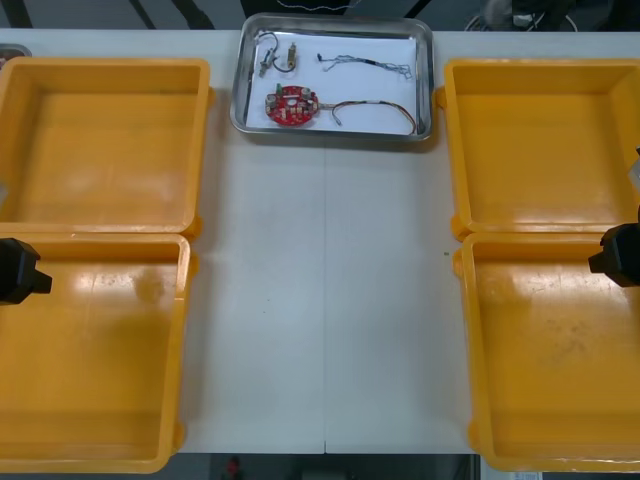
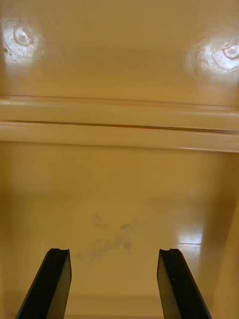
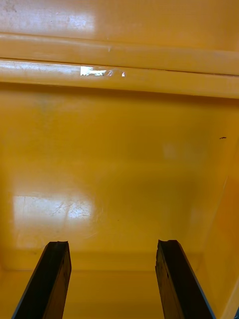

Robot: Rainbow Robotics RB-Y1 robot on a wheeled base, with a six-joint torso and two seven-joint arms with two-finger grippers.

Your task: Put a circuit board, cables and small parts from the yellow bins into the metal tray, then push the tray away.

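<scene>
Front view: you see a shiny rectangular metal tray, white inside, at the far edge of the light worktop, between the far yellow plastic bins. Its long axis runs side to side. Inside lie a round red circuit board, small metal parts, a twisted blue and white cable, and a red and yellow cable stretching rightwards from the board. Your left gripper hangs over the near left bin, your right gripper over the near right bin.

Right wrist view: the black fingers stand wide apart, holding nothing, above bare bin floor.

Left wrist view: the fingers are equally wide and empty.
</scene>
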